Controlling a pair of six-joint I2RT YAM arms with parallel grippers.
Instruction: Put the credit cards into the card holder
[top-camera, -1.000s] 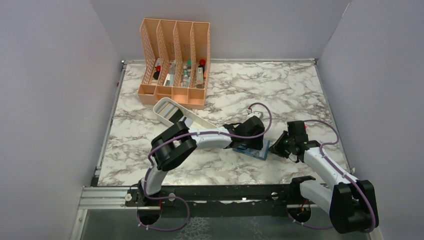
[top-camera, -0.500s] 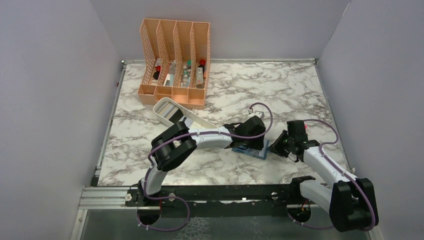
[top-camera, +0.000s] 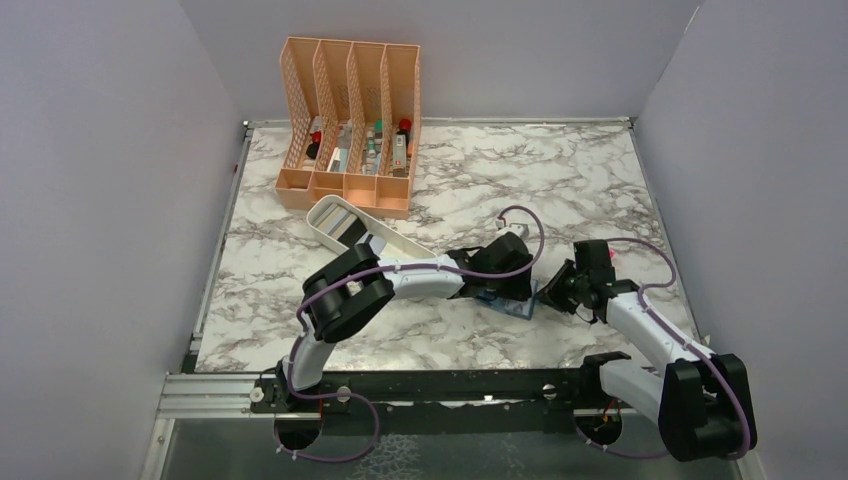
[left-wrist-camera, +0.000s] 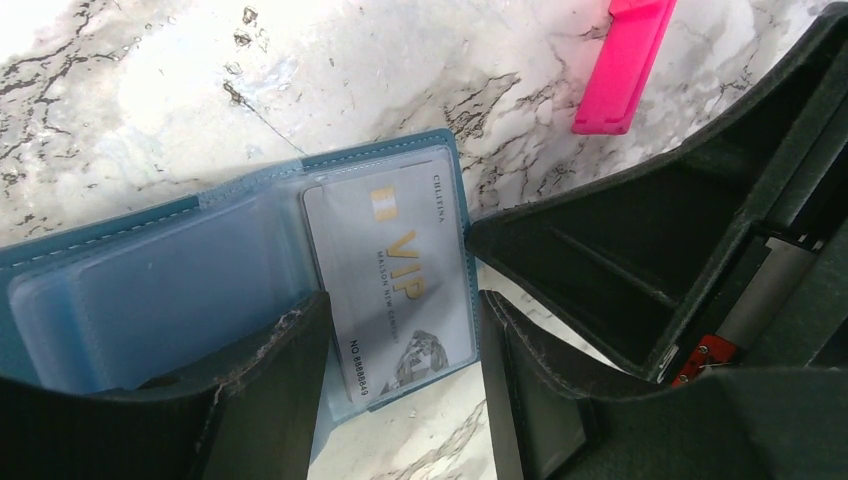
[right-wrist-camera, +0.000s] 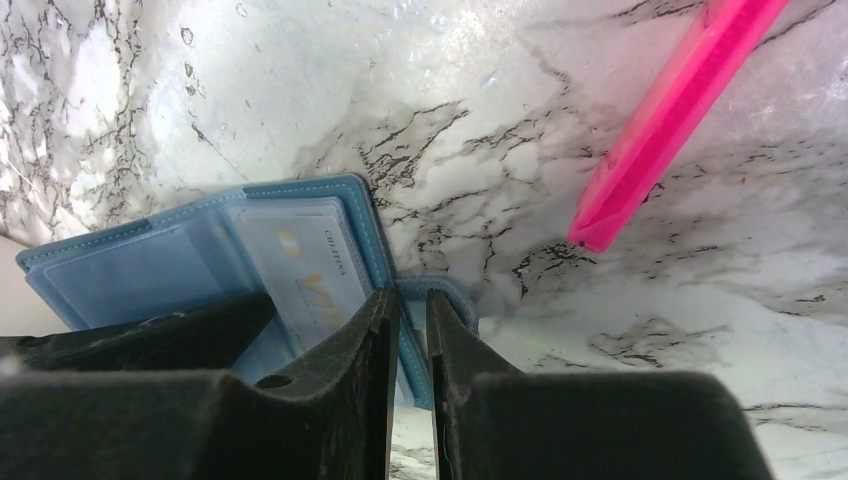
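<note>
The teal card holder (left-wrist-camera: 180, 290) lies open on the marble table (top-camera: 600, 180), partly hidden under my left wrist in the top view (top-camera: 516, 304). A pale credit card (left-wrist-camera: 390, 270) with gold VIP lettering sits in its right-hand clear sleeve and also shows in the right wrist view (right-wrist-camera: 305, 265). My left gripper (left-wrist-camera: 400, 320) is open, with one finger on each side of the card's near end. My right gripper (right-wrist-camera: 412, 300) is shut on the card holder (right-wrist-camera: 140, 270), pinching its small teal tab at the right edge. Other cards show in the long white tray.
A pink flat strip (left-wrist-camera: 625, 65) lies on the marble just beyond the holder (right-wrist-camera: 670, 120). A long white tray (top-camera: 345, 225) sits under the left arm. The peach mesh organizer (top-camera: 350, 120) with small bottles stands at the back left. Grey walls enclose the table.
My left gripper has edged slightly further over the card holder, covering more of it in the top view. The right arm has stayed put.
</note>
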